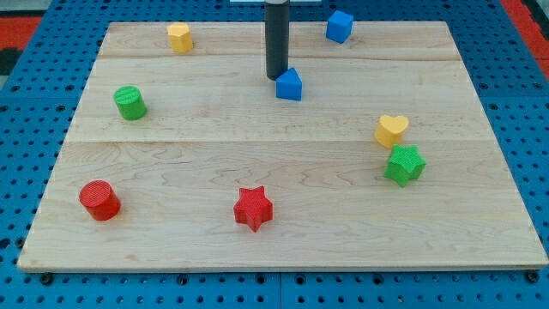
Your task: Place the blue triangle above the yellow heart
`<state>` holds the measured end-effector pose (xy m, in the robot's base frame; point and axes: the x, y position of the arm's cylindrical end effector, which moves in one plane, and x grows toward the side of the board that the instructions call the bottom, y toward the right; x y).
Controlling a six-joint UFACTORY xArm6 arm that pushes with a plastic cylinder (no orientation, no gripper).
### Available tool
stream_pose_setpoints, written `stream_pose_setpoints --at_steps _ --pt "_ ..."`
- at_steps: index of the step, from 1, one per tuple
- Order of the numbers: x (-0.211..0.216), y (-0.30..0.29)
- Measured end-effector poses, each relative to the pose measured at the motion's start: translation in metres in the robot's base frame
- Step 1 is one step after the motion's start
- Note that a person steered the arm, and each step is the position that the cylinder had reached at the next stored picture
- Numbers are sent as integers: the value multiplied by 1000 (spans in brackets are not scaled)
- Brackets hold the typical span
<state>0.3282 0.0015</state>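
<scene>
The blue triangle [289,85] lies on the wooden board [283,232], a little above the middle. My tip [275,77] stands right at its upper left edge, touching or nearly touching it. The yellow heart [391,130] lies toward the view's right, below and to the right of the blue triangle, well apart from it.
A green star [404,165] sits just below the yellow heart. A blue cube [340,26] is at the top right, a yellow block [179,37] at the top left. A green cylinder [130,103] is at the left, a red cylinder [100,200] at the bottom left, a red star [253,209] at the bottom middle.
</scene>
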Motion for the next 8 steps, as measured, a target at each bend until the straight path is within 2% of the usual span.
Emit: stream_pose_setpoints --at_steps 1,4,5,6,8 --pt "22 24" --pt "73 30" --pt "72 45" --pt "65 99" --pt "38 123"
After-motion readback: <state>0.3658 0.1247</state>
